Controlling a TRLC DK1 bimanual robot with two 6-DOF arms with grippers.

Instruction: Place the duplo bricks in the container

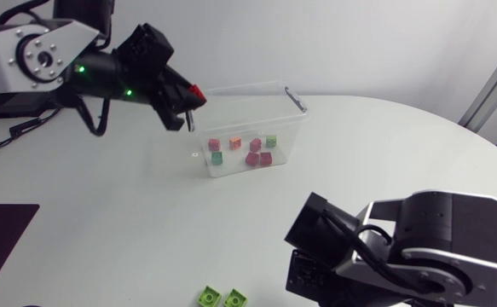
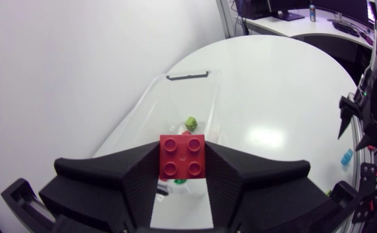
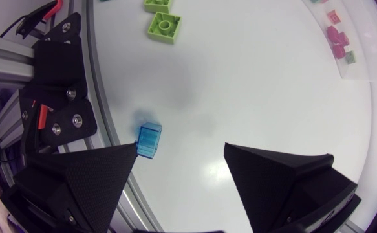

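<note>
My left gripper (image 1: 188, 98) is shut on a red duplo brick (image 1: 197, 89) and hangs over the near left rim of the clear plastic container (image 1: 239, 89). In the left wrist view the red brick (image 2: 183, 156) sits studs-up between the fingers, with the container (image 2: 150, 97) below and ahead. Several pink, red, orange and green bricks (image 1: 252, 150) lie in the container. My right gripper (image 3: 180, 155) is open above the table's front edge, and a blue brick (image 3: 149, 139) lies beside one finger (image 3: 78, 178). Two green bricks (image 1: 222, 297) lie at the front edge.
The right arm (image 1: 418, 239) takes up the front right of the table. A metal frame (image 3: 52, 77) with bolts runs along the table edge next to the blue brick. The container has a dark handle (image 1: 296, 99) on its far right end.
</note>
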